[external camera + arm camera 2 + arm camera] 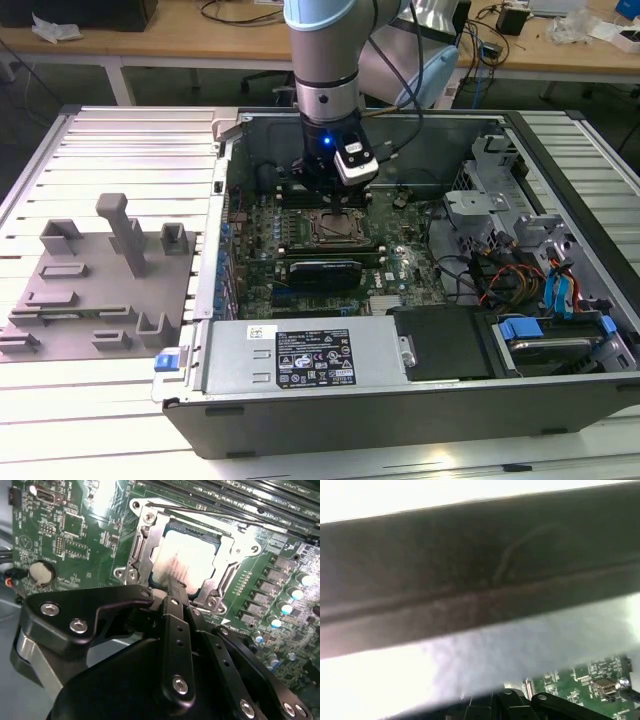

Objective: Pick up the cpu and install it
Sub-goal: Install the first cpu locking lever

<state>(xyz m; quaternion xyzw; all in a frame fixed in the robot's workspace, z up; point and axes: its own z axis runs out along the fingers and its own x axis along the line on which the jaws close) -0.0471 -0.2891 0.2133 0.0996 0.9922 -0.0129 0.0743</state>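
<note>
The cpu (187, 562) lies in the socket frame (145, 550), the claw (175, 587) closed-looking just above it, apparently gripping nothing; installing seems done, leaving only a clean lift away.

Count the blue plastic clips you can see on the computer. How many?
3. In the exterior view, one blue clip sits at the case's front corner on that view's left, one lies on the drive bay at the right, and one stands just behind it. Cables may hide others.

The cpu (187, 562) has a smooth, silvery metal top; the end effector (172, 587) is matt black.
</note>
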